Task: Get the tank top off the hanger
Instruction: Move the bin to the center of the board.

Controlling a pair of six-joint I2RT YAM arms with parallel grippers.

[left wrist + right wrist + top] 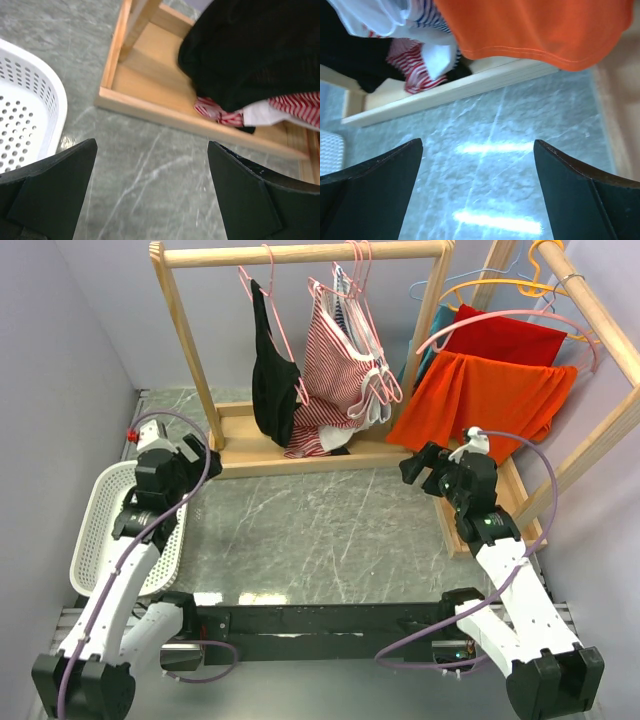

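A black tank top point(268, 380) hangs from a pink hanger point(275, 315) on the wooden rack's rail point(300, 254). Beside it, a red-and-white striped top point(335, 365) hangs on other pink hangers, and its hem rests on the rack base point(240, 458). My left gripper point(197, 452) is open, well above the table just left of the base. The left wrist view shows my left gripper point(152, 145) empty, with the black top point(250, 50) ahead. My right gripper point(417, 466) is open near the base's right end. In its own view my right gripper point(477, 142) is also empty.
A white perforated basket point(100, 530) sits at the left table edge, behind my left arm. A second wooden rack point(590, 310) on the right carries an orange shirt point(480, 395) and a red one point(510, 338); the orange hem point(540, 30) hangs just above my right gripper.
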